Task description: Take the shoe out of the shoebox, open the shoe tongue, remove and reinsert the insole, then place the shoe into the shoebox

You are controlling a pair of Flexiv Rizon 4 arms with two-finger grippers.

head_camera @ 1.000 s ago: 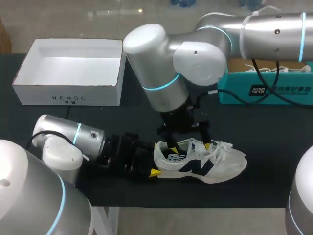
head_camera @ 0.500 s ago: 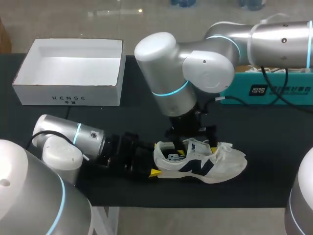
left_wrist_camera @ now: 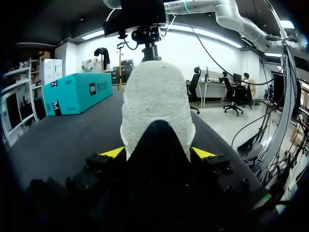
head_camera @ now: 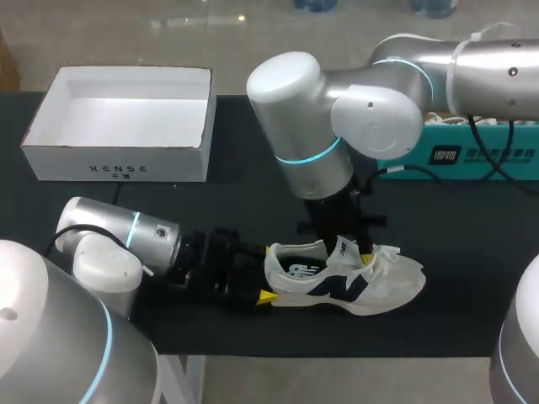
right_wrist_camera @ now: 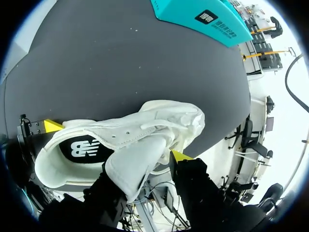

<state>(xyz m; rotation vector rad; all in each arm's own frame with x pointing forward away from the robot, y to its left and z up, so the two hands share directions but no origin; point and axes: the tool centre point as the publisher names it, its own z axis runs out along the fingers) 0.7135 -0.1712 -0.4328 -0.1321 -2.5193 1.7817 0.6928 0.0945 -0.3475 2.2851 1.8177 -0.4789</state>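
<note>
A white sneaker point(head_camera: 354, 284) with a dark side logo lies on its sole on the black table, toe to the right. My left gripper point(head_camera: 268, 276) lies low on the table and is shut on the heel point(left_wrist_camera: 155, 104), a yellow tip pressed against each side. From above, my right gripper point(head_camera: 345, 246) comes down on the shoe's opening. In the right wrist view the white tongue point(right_wrist_camera: 140, 164) stands up between my right gripper's point(right_wrist_camera: 145, 170) fingers, which are closing on it. The black insole point(right_wrist_camera: 79, 150) shows inside the shoe. The white shoebox point(head_camera: 118, 168) stands open at the back left.
A teal box point(head_camera: 455, 156) with cables over it sits at the back right, behind my right arm. Bare black table lies between the shoebox and the shoe, and to the right of the toe.
My right gripper has shifted right from the heel opening to the tongue and is closing on it, so the tongue now stands up. The left arm and the shoe have stayed put.
</note>
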